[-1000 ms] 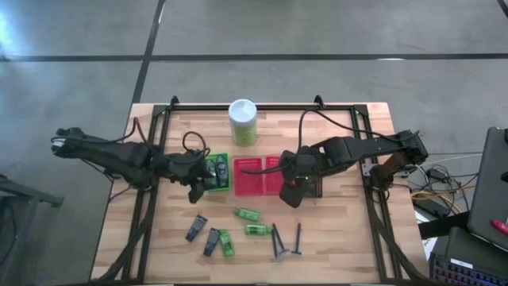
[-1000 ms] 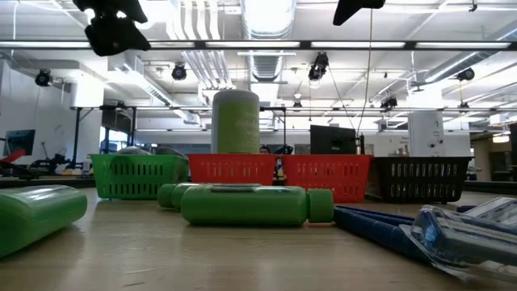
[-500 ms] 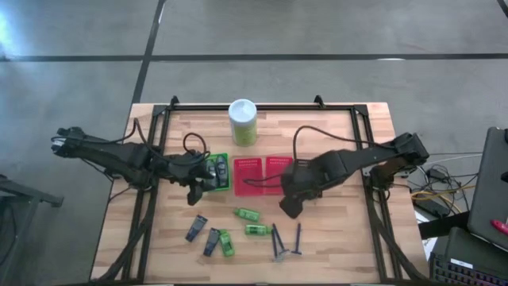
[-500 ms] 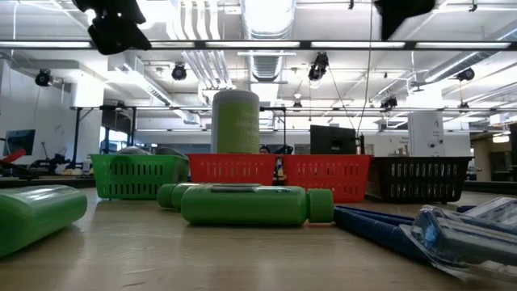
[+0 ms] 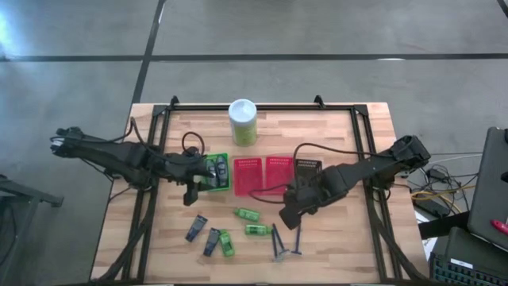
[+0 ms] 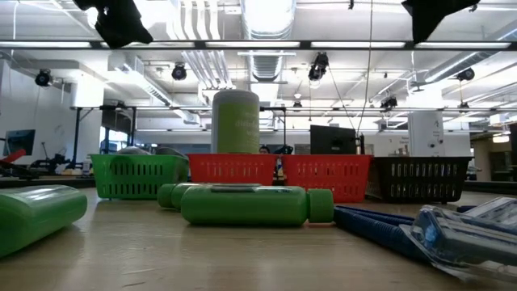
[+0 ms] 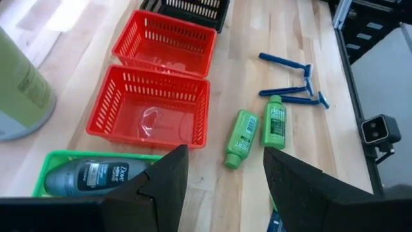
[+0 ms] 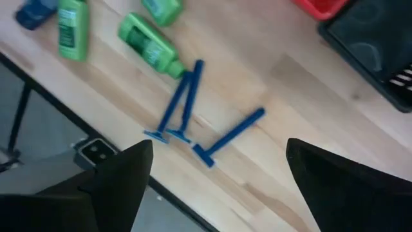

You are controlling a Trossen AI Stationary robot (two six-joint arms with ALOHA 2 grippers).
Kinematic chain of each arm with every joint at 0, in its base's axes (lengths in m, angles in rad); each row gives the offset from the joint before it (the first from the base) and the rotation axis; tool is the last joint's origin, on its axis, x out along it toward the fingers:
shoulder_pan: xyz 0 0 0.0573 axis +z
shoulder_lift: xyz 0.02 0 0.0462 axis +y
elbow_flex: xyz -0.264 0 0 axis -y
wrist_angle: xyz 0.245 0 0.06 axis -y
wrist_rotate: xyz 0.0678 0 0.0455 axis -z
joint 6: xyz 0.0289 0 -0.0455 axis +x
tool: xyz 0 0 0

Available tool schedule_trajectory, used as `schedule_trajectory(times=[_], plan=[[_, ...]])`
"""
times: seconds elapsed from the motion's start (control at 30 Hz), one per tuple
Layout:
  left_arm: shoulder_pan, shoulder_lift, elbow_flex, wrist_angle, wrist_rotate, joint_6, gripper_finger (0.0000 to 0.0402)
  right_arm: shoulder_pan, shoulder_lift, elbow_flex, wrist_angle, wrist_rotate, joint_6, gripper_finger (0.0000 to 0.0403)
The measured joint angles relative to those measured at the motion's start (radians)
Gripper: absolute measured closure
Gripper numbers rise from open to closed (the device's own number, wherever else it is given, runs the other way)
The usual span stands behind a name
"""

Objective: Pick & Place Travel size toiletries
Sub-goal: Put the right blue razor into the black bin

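A grey concrete floor (image 5: 317,28), crossed by dark seams, is seen around the wooden table (image 5: 361,246), which is bordered by a black metal frame (image 5: 373,210). In the low view a large workshop hall is shown, where long ceiling lights (image 6: 266,16), pipes and ducts are hung overhead. Desks and a dark monitor (image 6: 333,139) are set far behind.

Bright even overhead light; right wrist view motion-blurred.

Open-plan lab — ceiling ducts (image 6: 202,32), monitors (image 6: 333,139)
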Motion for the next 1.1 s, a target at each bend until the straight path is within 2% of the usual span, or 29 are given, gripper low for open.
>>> schedule_trajectory(times=[0.23,0.53,0.73,0.97,1.1], plan=[[0.000,-0.026,0.000,-0.044,0.000,0.012,0.0195,-0.010,0.000,-0.031,0.071,0.019,-0.023,0.0070],[-0.001,-0.026,0.000,-0.197,0.004,-0.099,0.0195,-0.039,0.002,-0.107,0.150,0.020,-0.068,0.0087],[-0.001,-0.024,-0.010,-0.288,0.090,-0.232,0.0195,-0.045,0.002,-0.112,0.151,0.023,-0.132,0.0095],[-0.029,-0.020,-0.057,-0.272,0.132,-0.444,0.0195,-0.049,0.002,-0.114,0.148,0.024,-0.235,0.0106],[-0.079,-0.020,-0.057,-0.148,0.126,-0.480,0.0195,-0.050,0.001,-0.118,0.108,-0.033,-0.254,0.0109]])
